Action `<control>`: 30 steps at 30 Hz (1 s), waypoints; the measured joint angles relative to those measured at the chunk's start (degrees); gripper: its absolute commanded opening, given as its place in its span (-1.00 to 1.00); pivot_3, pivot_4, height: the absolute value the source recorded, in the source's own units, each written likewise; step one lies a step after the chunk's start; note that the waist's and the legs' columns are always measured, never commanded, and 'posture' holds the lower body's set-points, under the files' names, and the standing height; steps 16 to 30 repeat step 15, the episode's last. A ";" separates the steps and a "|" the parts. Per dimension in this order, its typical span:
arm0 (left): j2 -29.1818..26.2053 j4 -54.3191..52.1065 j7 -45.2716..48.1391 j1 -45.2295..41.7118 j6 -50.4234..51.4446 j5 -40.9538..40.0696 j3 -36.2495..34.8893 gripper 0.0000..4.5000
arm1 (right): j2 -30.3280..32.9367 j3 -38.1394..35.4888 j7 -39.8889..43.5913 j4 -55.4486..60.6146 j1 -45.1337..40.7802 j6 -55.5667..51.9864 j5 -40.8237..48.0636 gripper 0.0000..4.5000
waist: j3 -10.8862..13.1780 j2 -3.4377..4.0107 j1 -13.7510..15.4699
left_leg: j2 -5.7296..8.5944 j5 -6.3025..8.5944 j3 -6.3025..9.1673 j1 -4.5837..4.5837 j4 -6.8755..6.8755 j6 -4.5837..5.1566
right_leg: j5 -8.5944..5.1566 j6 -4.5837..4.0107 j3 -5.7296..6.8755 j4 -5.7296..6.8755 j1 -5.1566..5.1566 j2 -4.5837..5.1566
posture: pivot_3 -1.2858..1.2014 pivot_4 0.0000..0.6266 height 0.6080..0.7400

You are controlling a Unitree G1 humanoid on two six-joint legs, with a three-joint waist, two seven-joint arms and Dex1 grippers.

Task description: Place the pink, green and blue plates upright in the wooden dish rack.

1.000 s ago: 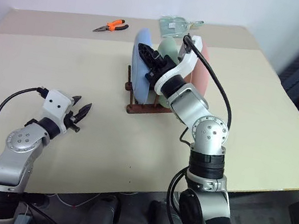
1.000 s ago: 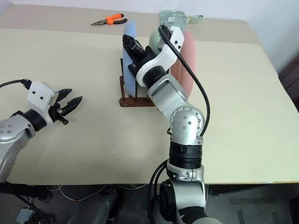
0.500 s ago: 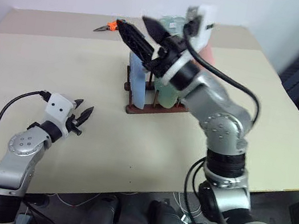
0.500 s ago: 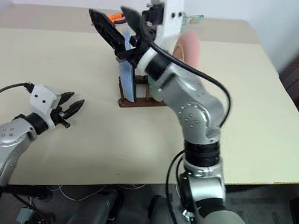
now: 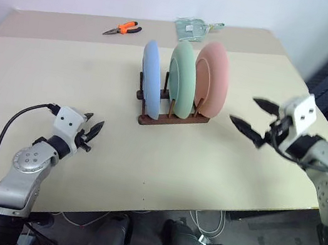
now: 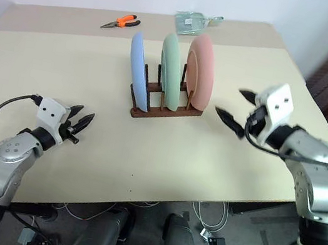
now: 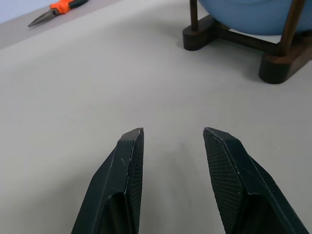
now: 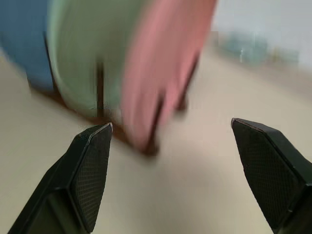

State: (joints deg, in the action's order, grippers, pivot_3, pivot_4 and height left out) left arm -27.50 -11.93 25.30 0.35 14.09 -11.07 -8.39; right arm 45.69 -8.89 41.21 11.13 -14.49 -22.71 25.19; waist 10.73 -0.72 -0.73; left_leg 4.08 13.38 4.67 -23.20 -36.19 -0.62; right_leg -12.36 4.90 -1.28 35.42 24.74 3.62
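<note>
Now our right gripper has swung off to 3 o'clock, wide open, empty | left gripper half-open, empty | blue plate, green plate, pink plate upright in rack | task looks done.

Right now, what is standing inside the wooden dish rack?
The wooden dish rack holds three upright plates: blue plate, green plate, pink plate. Their lower edges are hidden between the pegs.

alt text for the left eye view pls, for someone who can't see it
Blue plate, green plate and pink plate stand upright in a wooden dish rack on a beige table. Both open grippers, left and right, hold nothing.
</note>
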 measured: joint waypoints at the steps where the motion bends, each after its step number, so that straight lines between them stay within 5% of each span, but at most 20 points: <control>1: 0.01 0.33 0.04 0.02 -0.15 0.26 0.11 -0.13 | -0.08 0.00 0.52 -1.50 1.04 1.29 -0.90 0.77 | 0.00 0.00 0.01 | 0.00 0.00 0.00 0.01 -0.01 0.00 | 0.00 0.00 0.00 0.00 0.00 0.00 | 0.03 -0.52 1.00; 12: 0.16 0.65 0.05 3.58 -1.06 0.60 -0.34 -0.13 | -2.97 2.56 2.25 -15.15 1.13 13.27 -9.49 0.77 | 0.00 0.00 0.25 | 0.00 0.00 0.03 0.02 -0.04 0.00 | 0.01 0.01 -0.01 -0.08 -0.07 0.00 | 0.03 -0.52 1.00; 30: 0.19 0.50 -0.21 4.27 -1.09 0.60 -0.38 -0.13 | -3.66 3.15 2.66 -16.45 0.19 14.88 -10.74 0.77 | 0.00 0.00 0.25 | 0.00 0.00 0.03 0.02 -0.04 0.00 | 0.01 0.01 -0.01 -0.08 -0.09 0.00 | 0.03 -0.52 1.00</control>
